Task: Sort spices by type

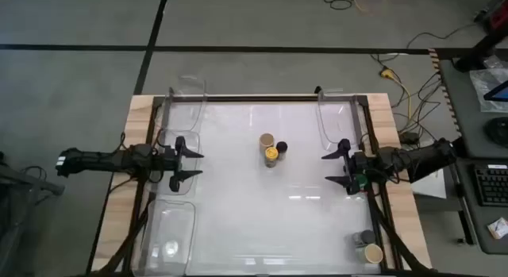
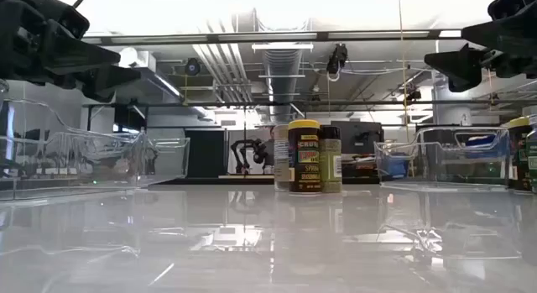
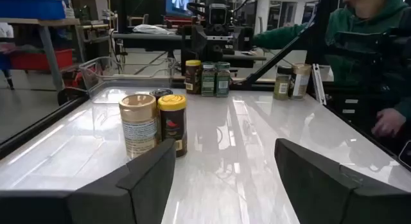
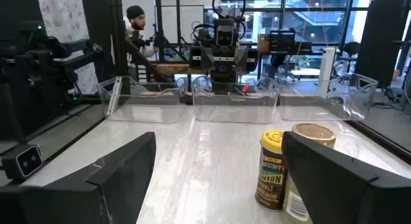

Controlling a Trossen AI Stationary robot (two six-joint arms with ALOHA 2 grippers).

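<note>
Three spices stand upright together at the table's middle: a tan-lidded jar (image 1: pixel 267 140), a yellow-lidded jar (image 1: pixel 271 154) and a black-lidded jar (image 1: pixel 281 147). The left wrist view shows the tan one (image 3: pixel 138 124) and the yellow one (image 3: pixel 172 124) ahead of the fingers. My left gripper (image 1: pixel 186 159) hovers open at the table's left, above the surface and pointing toward them. Opposite it, my right gripper (image 1: pixel 337 167) hovers open at the table's right, with the yellow jar (image 4: pixel 271 169) ahead of it. Neither gripper has anything between its fingers.
Clear plastic bins stand at the far left (image 1: pixel 186 98), far right (image 1: pixel 337 110) and near left (image 1: pixel 171 229). More jars (image 1: pixel 369 245) stand at the near right corner, and others (image 3: pixel 207 79) line the right edge. A person (image 3: pixel 366 44) is beside the table.
</note>
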